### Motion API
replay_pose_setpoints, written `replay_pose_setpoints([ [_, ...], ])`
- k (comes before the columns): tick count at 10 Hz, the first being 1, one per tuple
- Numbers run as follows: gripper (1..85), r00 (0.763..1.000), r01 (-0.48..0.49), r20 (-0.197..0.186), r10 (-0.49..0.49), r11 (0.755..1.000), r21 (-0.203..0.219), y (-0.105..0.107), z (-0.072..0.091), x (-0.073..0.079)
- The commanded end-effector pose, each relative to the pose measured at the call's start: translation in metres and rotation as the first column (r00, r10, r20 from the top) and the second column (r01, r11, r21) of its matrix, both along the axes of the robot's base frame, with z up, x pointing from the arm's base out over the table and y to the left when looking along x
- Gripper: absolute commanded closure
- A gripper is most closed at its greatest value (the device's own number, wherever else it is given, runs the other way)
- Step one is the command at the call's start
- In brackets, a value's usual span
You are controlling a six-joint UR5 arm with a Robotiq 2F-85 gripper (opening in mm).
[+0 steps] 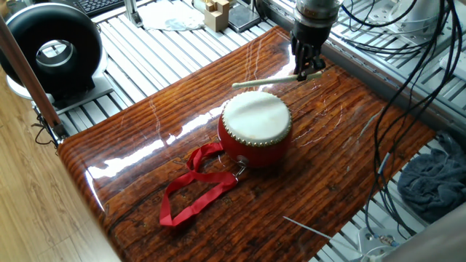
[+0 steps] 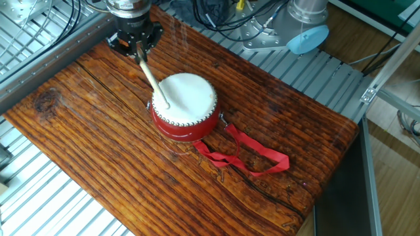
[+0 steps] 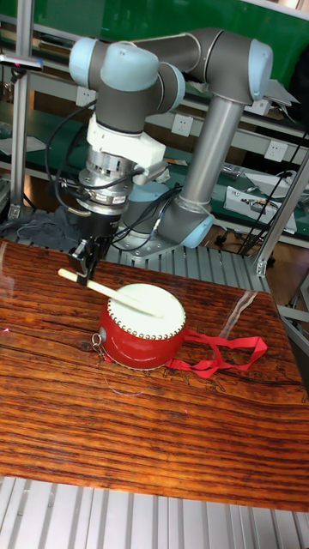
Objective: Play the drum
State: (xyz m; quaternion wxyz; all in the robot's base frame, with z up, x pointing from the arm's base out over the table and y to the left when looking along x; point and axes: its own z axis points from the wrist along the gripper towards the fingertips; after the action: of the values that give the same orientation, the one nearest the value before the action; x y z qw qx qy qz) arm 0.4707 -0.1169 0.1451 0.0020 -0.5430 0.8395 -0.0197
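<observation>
The drum (image 1: pixel 256 124) (image 2: pixel 185 101) (image 3: pixel 142 324), red-bodied with a cream skin and a studded rim, stands mid-board on the wooden table (image 1: pixel 145 153). Its red ribbon strap (image 1: pixel 191 188) (image 2: pixel 252 156) (image 3: pixel 225 353) trails across the wood. My gripper (image 1: pixel 309 65) (image 2: pixel 138 46) (image 3: pixel 87 262) hangs beyond the drum's edge, shut on a thin pale wooden stick (image 1: pixel 266 80) (image 2: pixel 153 81) (image 3: pixel 107 290). The stick reaches out over the skin; in the tall fixed view its tip lies at the drumhead, while in one fixed view it looks slightly raised.
A black round device (image 1: pixel 49 52) sits off the board's corner on the slatted metal bench (image 1: pixel 153 51). Cables (image 1: pixel 408 65) hang near the arm, and a grey cloth (image 1: pixel 437 182) lies low at the right. The arm's base (image 2: pixel 295 26) stands behind the board.
</observation>
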Motion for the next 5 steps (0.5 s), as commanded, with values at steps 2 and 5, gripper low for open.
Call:
replay_pose_setpoints([
  [2, 84.7, 1.0, -0.018, 0.017, 0.018, 1.0, 0.001, 0.003, -0.001, 0.001],
  [5, 84.7, 0.949, -0.252, 0.114, 0.293, 0.926, -0.279, -0.052, 0.011, 0.046],
])
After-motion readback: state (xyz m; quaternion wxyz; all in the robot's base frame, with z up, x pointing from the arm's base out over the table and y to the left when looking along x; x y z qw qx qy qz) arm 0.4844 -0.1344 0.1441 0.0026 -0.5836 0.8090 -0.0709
